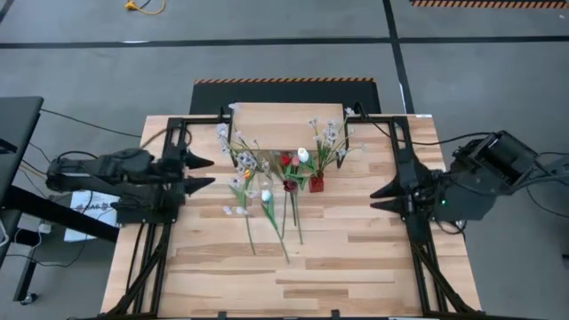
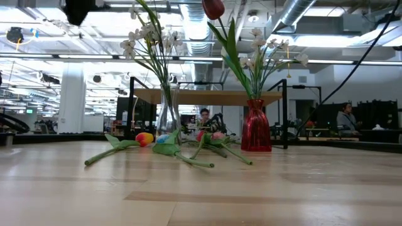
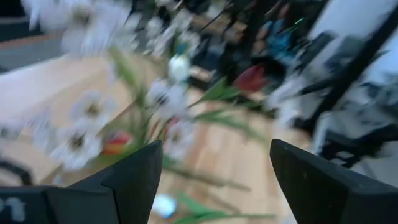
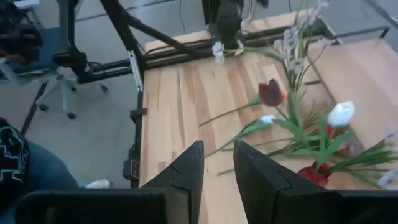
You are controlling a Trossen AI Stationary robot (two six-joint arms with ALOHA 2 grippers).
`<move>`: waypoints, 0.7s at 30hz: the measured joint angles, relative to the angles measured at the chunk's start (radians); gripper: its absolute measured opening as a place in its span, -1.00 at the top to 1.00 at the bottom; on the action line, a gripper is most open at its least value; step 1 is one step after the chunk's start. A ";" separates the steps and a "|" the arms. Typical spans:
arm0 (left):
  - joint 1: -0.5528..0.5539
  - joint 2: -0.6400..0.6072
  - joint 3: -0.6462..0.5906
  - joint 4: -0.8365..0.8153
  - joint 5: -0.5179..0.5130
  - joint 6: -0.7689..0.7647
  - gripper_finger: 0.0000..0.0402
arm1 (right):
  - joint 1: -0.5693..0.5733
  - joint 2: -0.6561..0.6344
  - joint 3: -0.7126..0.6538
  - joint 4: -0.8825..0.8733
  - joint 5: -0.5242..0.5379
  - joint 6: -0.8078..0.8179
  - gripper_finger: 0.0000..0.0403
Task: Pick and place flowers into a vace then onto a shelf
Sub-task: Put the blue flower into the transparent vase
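Note:
A red vase (image 1: 316,184) stands mid-table and holds a red tulip (image 4: 272,93), a white tulip (image 4: 342,114) and white sprays. A clear glass vase (image 2: 166,119) to its left holds more white sprays (image 1: 238,147). Several tulips (image 1: 267,209) lie flat on the tabletop in front of the vases, heads toward them. The shelf (image 1: 289,124) stands behind the vases at the far edge. My left gripper (image 1: 201,173) hovers open, left of the clear vase. My right gripper (image 1: 384,196) hovers right of the red vase, its fingers a narrow gap apart. Neither holds anything.
Black frame rails (image 1: 418,178) run along the table's left and right sides under both arms. Bare tabletop (image 1: 311,267) lies between the loose tulips and the near edge. People sit in the room behind the table (image 2: 204,116).

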 joint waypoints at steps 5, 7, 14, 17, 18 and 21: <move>-0.076 -0.025 0.047 0.050 0.057 0.010 -0.43 | 0.041 0.058 -0.002 0.000 0.020 0.020 0.61; -0.098 -0.027 0.058 0.084 0.097 0.021 -0.43 | 0.059 0.081 -0.001 0.000 0.050 0.049 0.61; -0.120 -0.027 0.091 0.140 0.197 0.045 -0.43 | 0.078 0.176 -0.001 0.000 0.156 0.280 0.61; -0.120 -0.027 0.102 0.136 0.252 0.070 -0.43 | 0.078 0.221 -0.001 0.000 0.206 0.440 0.61; -0.120 -0.027 0.103 0.139 0.272 0.082 -0.43 | 0.078 0.238 -0.001 0.000 0.216 0.490 0.61; -0.120 -0.027 0.111 0.139 0.326 0.109 -0.43 | 0.075 0.304 -0.001 0.000 0.220 0.619 0.61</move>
